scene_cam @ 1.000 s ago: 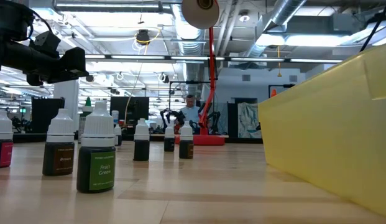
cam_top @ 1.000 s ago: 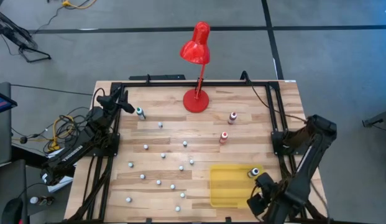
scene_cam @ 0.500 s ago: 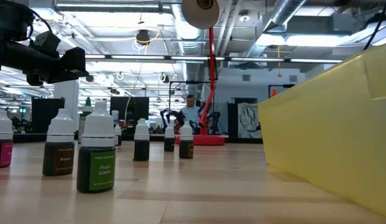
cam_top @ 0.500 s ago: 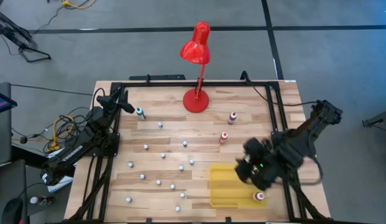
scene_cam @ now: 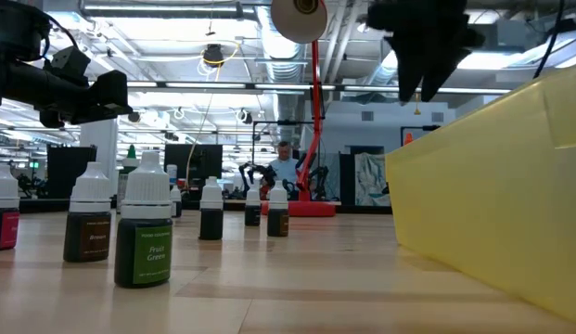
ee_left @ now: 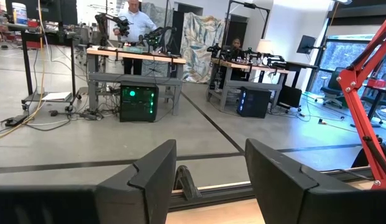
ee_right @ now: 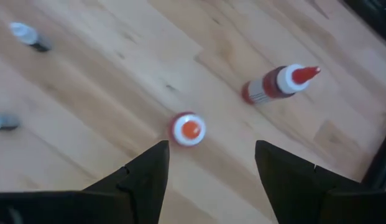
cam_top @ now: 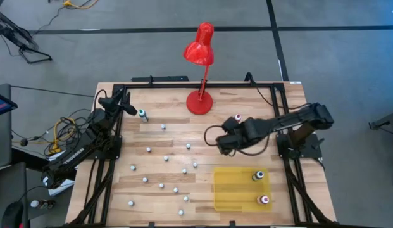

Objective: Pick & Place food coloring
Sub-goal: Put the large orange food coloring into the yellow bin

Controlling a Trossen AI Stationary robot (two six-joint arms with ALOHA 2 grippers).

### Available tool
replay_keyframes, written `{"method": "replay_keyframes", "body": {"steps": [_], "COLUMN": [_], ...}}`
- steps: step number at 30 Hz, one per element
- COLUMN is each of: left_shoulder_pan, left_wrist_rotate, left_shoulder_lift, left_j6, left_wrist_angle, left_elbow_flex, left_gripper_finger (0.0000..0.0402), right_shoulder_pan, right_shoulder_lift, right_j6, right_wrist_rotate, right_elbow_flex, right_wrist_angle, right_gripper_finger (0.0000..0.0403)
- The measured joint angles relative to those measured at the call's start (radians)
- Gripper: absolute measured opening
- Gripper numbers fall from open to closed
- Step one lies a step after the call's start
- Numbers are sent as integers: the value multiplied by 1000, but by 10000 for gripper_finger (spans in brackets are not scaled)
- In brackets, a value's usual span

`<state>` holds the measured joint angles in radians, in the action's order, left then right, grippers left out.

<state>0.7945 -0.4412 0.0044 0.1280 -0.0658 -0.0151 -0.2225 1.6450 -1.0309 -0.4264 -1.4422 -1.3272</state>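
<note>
Overhead, the right gripper (cam_top: 223, 143) hangs over the wooden table (cam_top: 164, 114), fingers apart and empty, above an orange-capped food coloring bottle mostly hidden beneath it. A second bottle (cam_top: 237, 118) stands near the red lamp (cam_top: 200, 101); two more bottles (cam_top: 258, 175) (cam_top: 264, 200) sit in the yellow tray (cam_top: 231, 187). The left gripper (cam_top: 128, 104) waits at the far left edge beside a teal bottle (cam_top: 143, 115), among scattered small white-topped bottles.

Level with the tabletop, a green-labelled bottle (scene_cam: 145, 243) stands nearest, the tray wall (scene_cam: 492, 186) to one side.

From the left wrist, the fingers (ee_left: 156, 177) stand spread, holding nothing.

From the right wrist, the spread fingers (ee_right: 149, 177) frame the orange-capped bottle (ee_right: 189, 129); another bottle (ee_right: 276, 84) stands beyond.
</note>
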Motion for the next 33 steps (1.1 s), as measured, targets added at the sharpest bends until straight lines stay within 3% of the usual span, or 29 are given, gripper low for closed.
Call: {"method": "replay_keyframes", "body": {"steps": [11,24,33], "left_shoulder_pan": [0,0,0], "left_wrist_rotate": [0,0,0], "left_shoulder_lift": [0,0,0], "left_j6": [0,0,0], "left_wrist_angle": [0,0,0], "left_elbow_flex": [0,0,0], "left_gripper_finger": [184,184,184], "right_shoulder_pan": [69,88,121], "right_shoulder_lift": [40,-128,-97], "right_j6": [38,37,71], "right_wrist_rotate": [40,137,137], "right_elbow_flex": [30,353,387], "right_wrist_angle": [70,445,493], "right_gripper_finger": [239,246,246]}}
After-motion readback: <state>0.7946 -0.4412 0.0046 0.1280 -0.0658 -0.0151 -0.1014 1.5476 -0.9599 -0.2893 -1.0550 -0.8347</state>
